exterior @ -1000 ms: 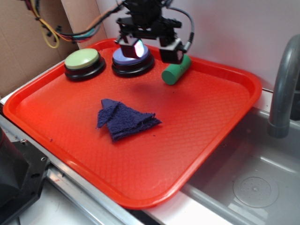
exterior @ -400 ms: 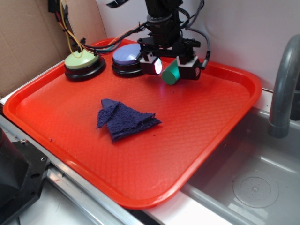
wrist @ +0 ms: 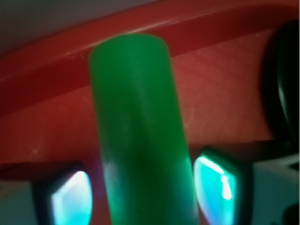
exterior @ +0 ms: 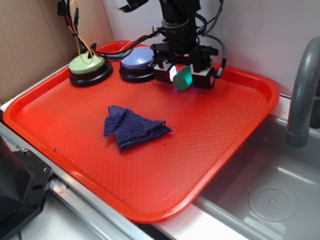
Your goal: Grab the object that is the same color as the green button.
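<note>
The object, a stubby mid-green cylinder [exterior: 182, 80], lies on its side at the back of the red tray [exterior: 150, 214], to the right of the two buttons. My gripper [exterior: 183, 77] is down over it, one finger on each side. In the wrist view the cylinder [wrist: 136, 117] runs up the middle between my glowing pads [wrist: 215, 187]; the gripper [wrist: 147, 197] is open, with a thin strip of tray showing beside the left pad. The green button [exterior: 87, 63], pale yellow-green on a black base, sits at the tray's back left.
A blue-lavender button [exterior: 137, 59] stands just left of my gripper, its black base at the wrist view's right edge. A crumpled dark blue cloth [exterior: 132, 127] lies mid-tray. Cardboard wall [exterior: 30, 40] on the left, grey faucet pipe [exterior: 302, 100] and sink [exterior: 270, 200] on the right.
The gripper moved right from over the lavender button, turned, and came down astride the green cylinder. Its fingers now stand closer together than 0.4 s ago.
</note>
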`<state>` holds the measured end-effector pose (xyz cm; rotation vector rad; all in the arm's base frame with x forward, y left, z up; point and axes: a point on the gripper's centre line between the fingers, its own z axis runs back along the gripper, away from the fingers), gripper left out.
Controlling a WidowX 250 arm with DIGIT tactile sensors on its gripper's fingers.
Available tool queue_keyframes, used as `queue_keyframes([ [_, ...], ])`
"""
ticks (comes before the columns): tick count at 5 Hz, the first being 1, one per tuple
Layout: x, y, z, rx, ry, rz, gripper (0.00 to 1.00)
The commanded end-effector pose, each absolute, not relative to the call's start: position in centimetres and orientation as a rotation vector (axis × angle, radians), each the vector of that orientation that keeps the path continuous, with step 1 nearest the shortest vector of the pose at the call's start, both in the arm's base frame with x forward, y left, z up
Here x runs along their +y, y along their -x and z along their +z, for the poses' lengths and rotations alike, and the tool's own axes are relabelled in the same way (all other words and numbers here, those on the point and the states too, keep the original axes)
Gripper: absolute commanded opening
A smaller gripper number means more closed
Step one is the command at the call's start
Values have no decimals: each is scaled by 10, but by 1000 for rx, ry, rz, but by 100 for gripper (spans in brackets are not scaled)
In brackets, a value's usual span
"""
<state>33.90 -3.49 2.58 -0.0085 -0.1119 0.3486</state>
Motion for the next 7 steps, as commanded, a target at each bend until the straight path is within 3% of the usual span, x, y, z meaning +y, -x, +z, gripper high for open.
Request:
queue_keyframes([
  [1, -37, -338, 61, -169, -4, 301, 0],
  [3, -46, -300, 113, -178, -23, 307, 0],
  [4, -49, -267, 135, -144, 42, 269, 0],
  [5, -48, -239, 147, -100, 111, 224, 0],
  [6, -43, -213, 153, -88, 127, 181, 0],
  [7, -39, -206, 148, -121, 152, 182, 0],
])
